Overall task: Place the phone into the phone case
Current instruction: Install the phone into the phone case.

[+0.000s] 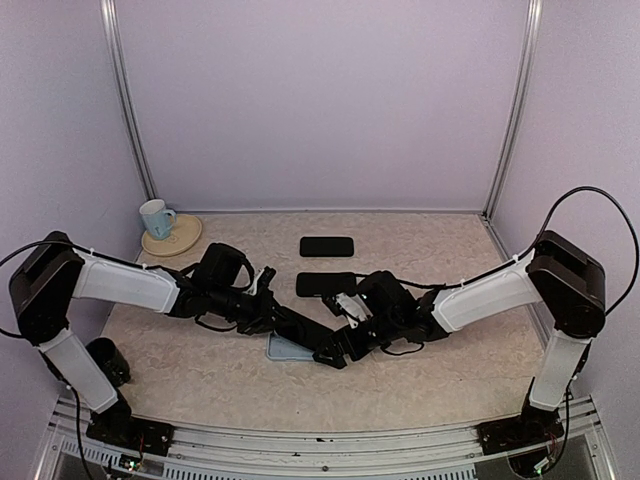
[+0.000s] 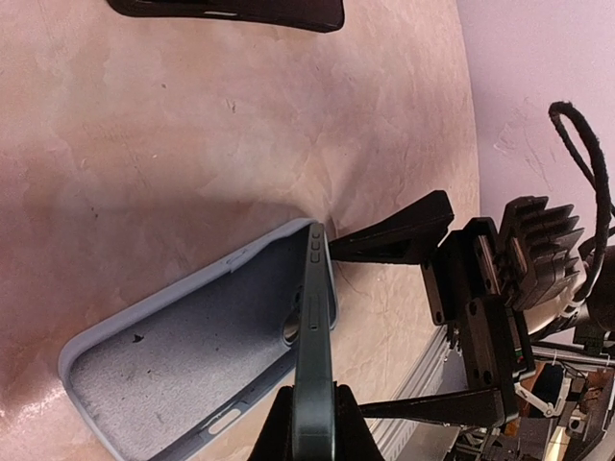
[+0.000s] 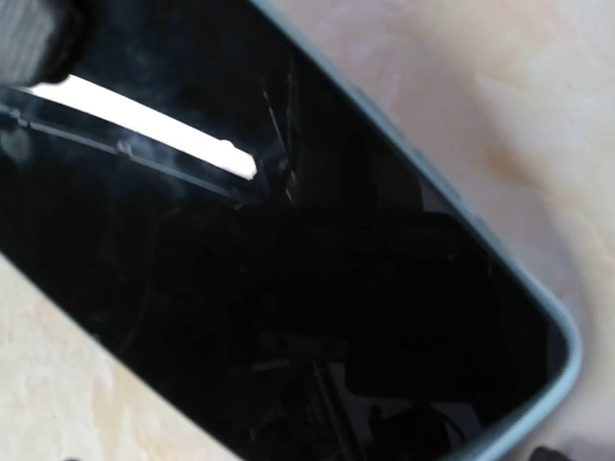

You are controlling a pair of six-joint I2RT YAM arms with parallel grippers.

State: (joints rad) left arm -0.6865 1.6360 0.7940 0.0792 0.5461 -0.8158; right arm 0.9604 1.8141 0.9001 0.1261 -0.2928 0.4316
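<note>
1. Phone: stands on its long edge, far end dipped into the end corner of the case. The left gripper is closed narrow on its near end.
2. Phone case: grey with a soft lining, lying open side up just toward 6 o'clock of table centre in the top view. In the left wrist view the phone rides along its 3 o'clock wall.
3. Right gripper: fingers spread wide, holding nothing, at 3 o'clock of the case. One fingertip sits at the case's end corner. Whether it touches, I cannot tell.
4. Right wrist view: dark glass fills it, with a grey rim at 3 to 5 o'clock. Its own fingers are not seen.
5. Step in hand, as I judge it: seating the phone.
   - Keep the lower edge tucked under the wall and roll the phone flat toward 9 o'clock.
   - Use the right gripper to brace the case so it does not skid.
   - Release only when the corners are in, then press them down.
6. Leave alone: two black slabs at 12 o'clock of the case, and a mug at 10 o'clock.
</note>
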